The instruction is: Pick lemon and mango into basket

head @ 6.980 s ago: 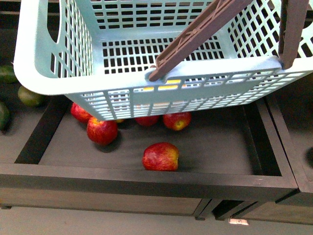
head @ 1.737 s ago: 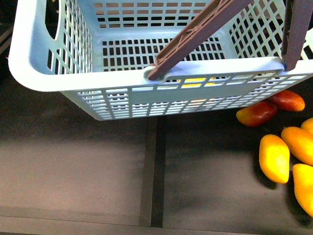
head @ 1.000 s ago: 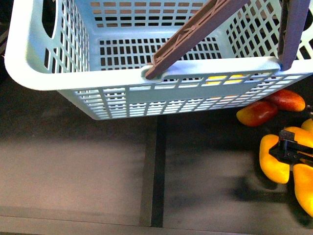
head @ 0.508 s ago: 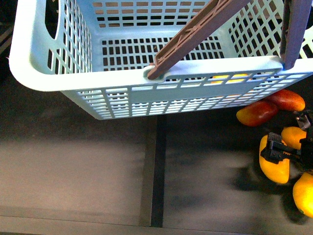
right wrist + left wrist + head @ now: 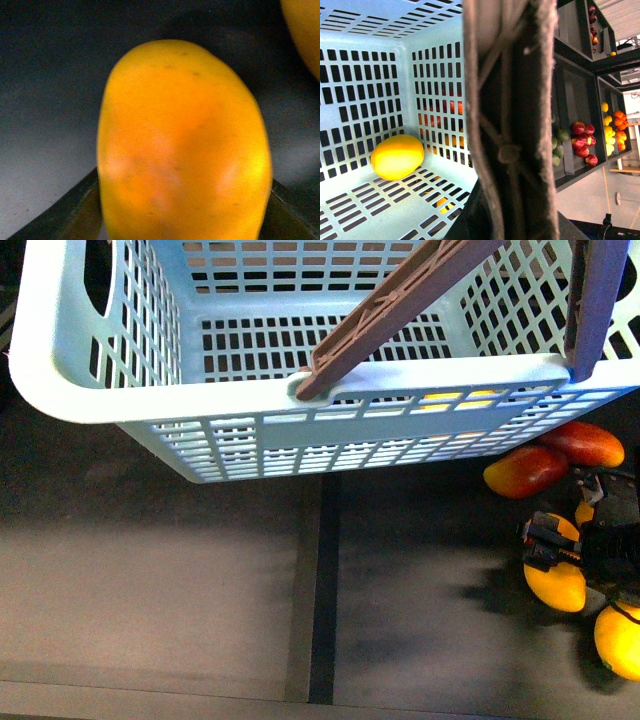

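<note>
Shifted leftward since before, our right hand point(image 5: 572, 540) straddles the mango point(image 5: 556, 585), open table point(image 5: 200, 580) on its left; grasp we cannot tell. Lemon point(image 5: 397, 156) lies by the basket point(image 5: 150, 410) wall.

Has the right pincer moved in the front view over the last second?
Yes. Judged against the red-blushed mangoes, which stayed put, the right pincer slid left across the yellow mango.

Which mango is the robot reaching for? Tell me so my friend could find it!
Find the big aqua basket, then look below its right corner to the fruits on the dark shelf. It is the plain yellow mango under the black right gripper, not the two red-blushed mangoes by the basket.
</note>
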Robot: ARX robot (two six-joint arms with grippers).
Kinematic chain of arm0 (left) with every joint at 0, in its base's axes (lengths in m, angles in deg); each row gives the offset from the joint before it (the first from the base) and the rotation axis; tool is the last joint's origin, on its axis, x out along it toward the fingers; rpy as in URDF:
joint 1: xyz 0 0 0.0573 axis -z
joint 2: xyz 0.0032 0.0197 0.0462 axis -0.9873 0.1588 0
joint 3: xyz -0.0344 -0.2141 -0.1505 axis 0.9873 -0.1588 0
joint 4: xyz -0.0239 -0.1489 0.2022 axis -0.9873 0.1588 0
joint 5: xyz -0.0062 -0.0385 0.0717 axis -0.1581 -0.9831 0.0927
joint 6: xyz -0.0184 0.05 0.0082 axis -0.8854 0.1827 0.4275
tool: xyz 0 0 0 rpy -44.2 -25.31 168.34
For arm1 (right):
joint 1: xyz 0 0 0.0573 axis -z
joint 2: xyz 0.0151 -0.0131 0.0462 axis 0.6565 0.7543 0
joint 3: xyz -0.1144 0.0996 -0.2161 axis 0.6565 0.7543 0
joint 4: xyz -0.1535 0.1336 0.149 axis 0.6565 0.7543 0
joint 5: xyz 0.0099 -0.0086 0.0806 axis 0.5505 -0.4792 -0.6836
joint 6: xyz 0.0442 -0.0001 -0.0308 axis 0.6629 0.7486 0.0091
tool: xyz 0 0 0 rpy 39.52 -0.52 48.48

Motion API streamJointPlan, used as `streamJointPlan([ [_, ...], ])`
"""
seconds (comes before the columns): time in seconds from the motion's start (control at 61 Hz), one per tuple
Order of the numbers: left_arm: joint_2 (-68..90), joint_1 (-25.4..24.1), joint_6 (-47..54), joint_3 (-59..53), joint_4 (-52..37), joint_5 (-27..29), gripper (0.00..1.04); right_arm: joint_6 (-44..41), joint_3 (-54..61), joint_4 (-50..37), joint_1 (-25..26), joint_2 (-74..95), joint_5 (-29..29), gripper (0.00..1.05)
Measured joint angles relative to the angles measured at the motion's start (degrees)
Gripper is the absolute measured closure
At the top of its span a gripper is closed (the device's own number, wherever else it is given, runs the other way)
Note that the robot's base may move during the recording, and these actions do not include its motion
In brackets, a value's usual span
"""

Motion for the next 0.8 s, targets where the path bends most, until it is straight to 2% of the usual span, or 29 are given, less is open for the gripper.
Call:
streamJointPlan([
  [0.197,0.00,0.02,-0.02,0.00,0.00,-0.11,1.00,0.59,1.88,-1.42,1.62,-1.07,-0.66,0.41],
  [0.344,0.00,0.02,0.00,0.00,0.00,-0.07,1.00,-0.70,4.46,-1.29,4.76,-4.13,-1.55,0.41],
  [0.508,0.00,0.02,-0.02,0.00,0.00,-0.02,1.00,-4.52,7.58,0.15,11.13,-11.58,-3.34,0.42],
  [0.639,0.00,0.00,0.00,0.00,0.00,-0.02,1.00,-8.68,9.94,3.43,18.86,-22.38,-6.32,0.42],
  [0.803,0.00,0.02,-0.02,0.00,0.00,-0.07,1.00,-10.91,12.00,6.95,22.86,-34.60,-10.99,0.42],
])
